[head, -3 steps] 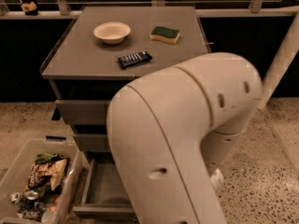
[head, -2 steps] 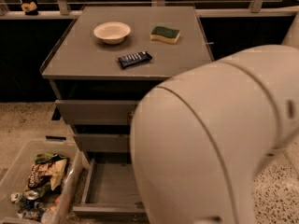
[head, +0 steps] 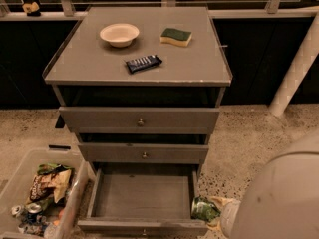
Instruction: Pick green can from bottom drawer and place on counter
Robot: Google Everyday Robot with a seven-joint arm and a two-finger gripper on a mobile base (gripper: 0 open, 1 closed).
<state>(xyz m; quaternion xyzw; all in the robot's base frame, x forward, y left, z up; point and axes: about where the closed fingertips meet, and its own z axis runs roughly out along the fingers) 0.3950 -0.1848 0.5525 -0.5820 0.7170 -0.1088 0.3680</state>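
Observation:
The bottom drawer (head: 142,195) is pulled open and its dark grey floor is bare. The green can (head: 202,208) is shiny and dented, and sits at the drawer's front right corner, over its right wall. My gripper (head: 213,213) reaches in from the lower right, with a pale finger above and another below the can, closed around it. The large white arm (head: 279,198) fills the lower right corner. The counter (head: 89,66) is the grey cabinet top above.
On the counter are a cream bowl (head: 119,34), a green-and-yellow sponge (head: 176,36) and a dark blue snack bar wrapper (head: 143,62). The two upper drawers (head: 139,119) are closed. A clear bin (head: 37,200) of trash stands left of the drawer. A white post (head: 294,68) stands at the right.
The arm, which covered most of the view, has swung down to the lower right. The open drawer and the can in the gripper now show.

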